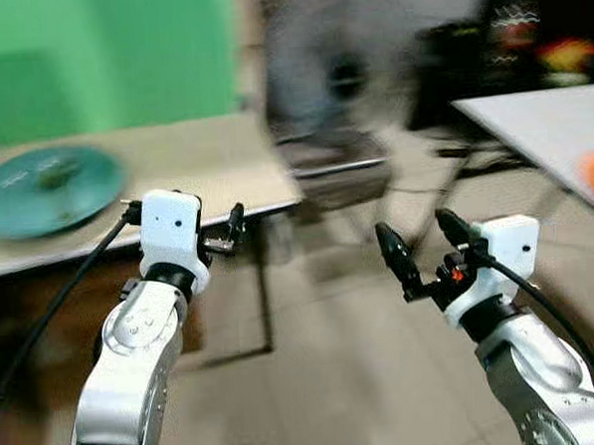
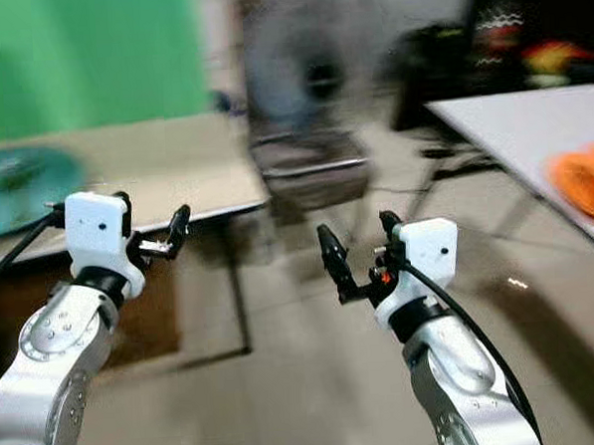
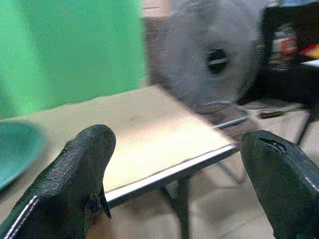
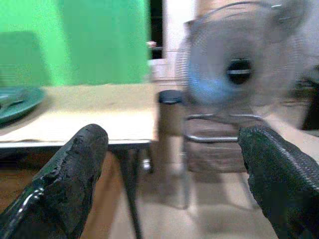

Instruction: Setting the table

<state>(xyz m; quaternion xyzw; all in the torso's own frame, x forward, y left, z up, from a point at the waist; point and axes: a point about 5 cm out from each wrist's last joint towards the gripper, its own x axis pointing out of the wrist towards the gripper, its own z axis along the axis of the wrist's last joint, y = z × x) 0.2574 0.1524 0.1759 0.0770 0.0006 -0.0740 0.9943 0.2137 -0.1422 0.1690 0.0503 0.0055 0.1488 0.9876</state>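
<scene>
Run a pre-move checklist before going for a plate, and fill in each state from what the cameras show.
1. Left gripper free to grasp: ok, jaws open, nothing between them.
2. Right gripper free to grasp: ok, jaws open, nothing held.
3. Teal plate located: ok, it lies on the beige table to the robot's left.
4. Orange plate located: ok, on the white table to the right, partly cut by the frame edge.
5. Image sharp enough to aim: not ok, head views are motion-blurred.
6. Path ahead: cannot tell, a standing fan sits between the tables.
</scene>
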